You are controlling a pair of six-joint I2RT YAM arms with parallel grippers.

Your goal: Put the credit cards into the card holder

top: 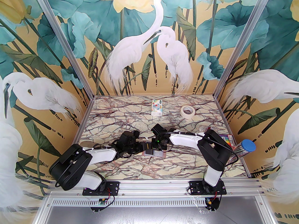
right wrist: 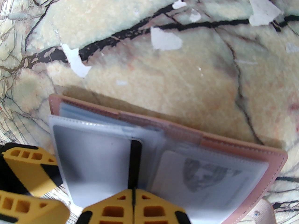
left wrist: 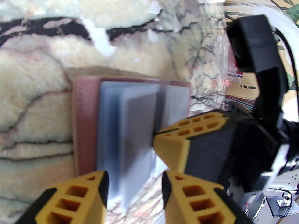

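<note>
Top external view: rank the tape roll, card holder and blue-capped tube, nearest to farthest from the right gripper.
1. Card holder, just beneath the right gripper.
2. Masking tape roll, toward the back wall.
3. Blue-capped tube, at the right edge.

The card holder (right wrist: 233,147) is cut off at the picture's near edge and partly covered by the right tool (right wrist: 133,191). Whether anything is pinched between its closed fingers cannot be told. From the left wrist, the sleeves (left wrist: 130,125) are blurred. From above, the holder is mostly hidden beneath the left arm (top: 130,146) and right arm (top: 186,140).
</note>
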